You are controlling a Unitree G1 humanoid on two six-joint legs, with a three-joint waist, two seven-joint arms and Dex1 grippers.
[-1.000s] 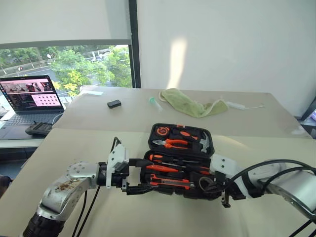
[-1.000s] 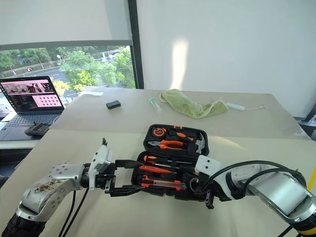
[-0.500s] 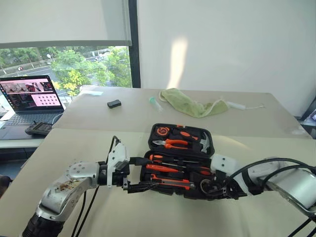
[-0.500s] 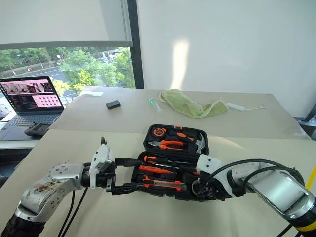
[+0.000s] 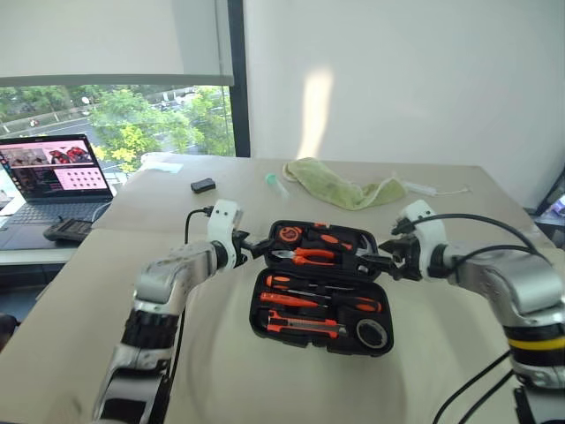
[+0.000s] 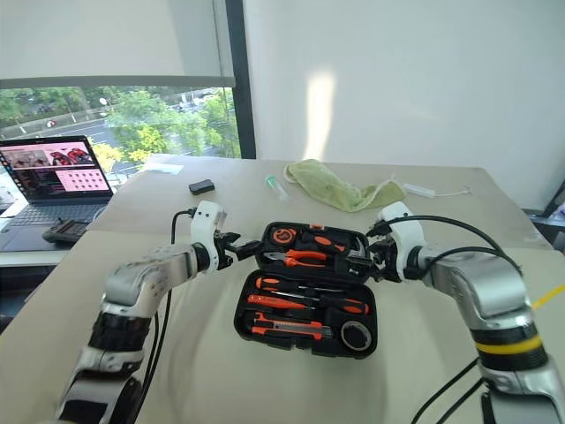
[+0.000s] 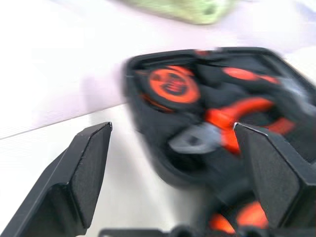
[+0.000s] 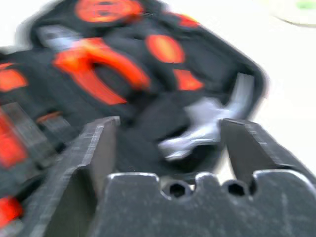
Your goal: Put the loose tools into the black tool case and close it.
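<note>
The black tool case (image 5: 320,284) lies open on the near table (image 5: 106,291), lid half away from the robot, tray half toward it. All places below are given from this case.

Left of the case, on a separate desk, stands a laptop (image 5: 55,174). Beyond the case's left corner, on the far table, lies a small black box (image 5: 204,185). The left gripper (image 5: 257,246) sits at the lid's left edge, forearm raised off the table and reaching inward. The left wrist view shows its two fingers (image 7: 79,170) well apart, framing the lid's corner; whether either touches the lid cannot be told. That view brings out an orange round item in the lid corner and the pliers (image 7: 217,126), though blurred.

In the tray, the head views show the two screwdrivers (image 5: 309,284) in the upper slots, the utility knife (image 5: 305,326) along the near edge and the tape roll (image 5: 372,333) at the tray's right corner. The slim pen-like tool is probably among the upper slots, but cannot be picked out with confidence.

Beyond the case lies a green cloth (image 5: 340,187). At the lid's right edge is the right gripper (image 5: 378,261), forearm angled inward. The right wrist view shows its fingers (image 8: 94,148) spread wide, holding nothing, with the hammer (image 8: 212,123) between them, smeared.
</note>
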